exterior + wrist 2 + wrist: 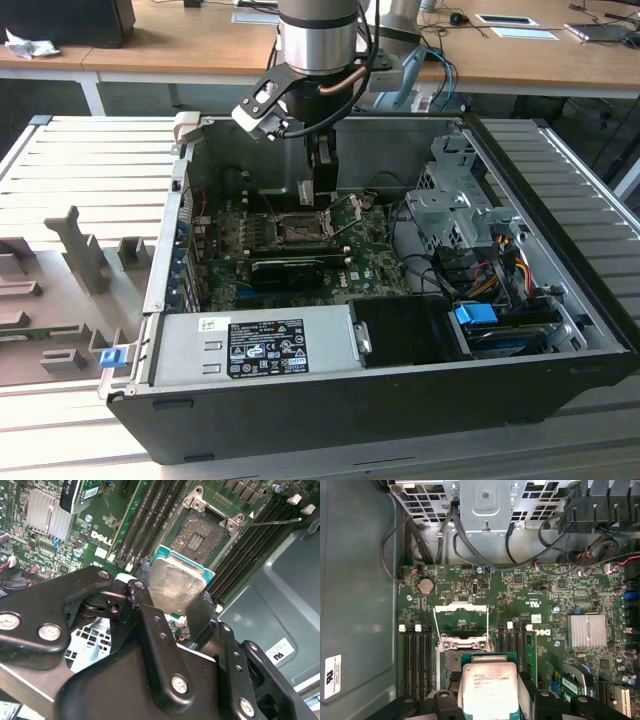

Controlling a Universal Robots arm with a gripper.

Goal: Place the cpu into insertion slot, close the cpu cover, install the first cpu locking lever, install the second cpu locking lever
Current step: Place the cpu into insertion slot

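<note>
In both wrist views my gripper (174,594) (489,696) is shut on the cpu (175,577) (487,685), its black fingers pressing two opposite edges of the silver-topped chip. The chip hangs tilted above the motherboard, just beside and partly over the open insertion slot (200,532) (450,664), whose contact field lies bare. The cpu cover (461,622) stands swung up at the slot's side toward the drive cage. A thin locking lever (274,522) sticks out free. In the exterior view the gripper (322,188) reaches down into the computer case right behind the slot (298,228).
Long black memory slots (417,652) flank the socket on both sides. A long black card (290,268) lies in front of it. The power supply (255,345), a drive cage (455,200), loose cables (470,545) and a finned heatsink (587,630) crowd the case (400,400).
</note>
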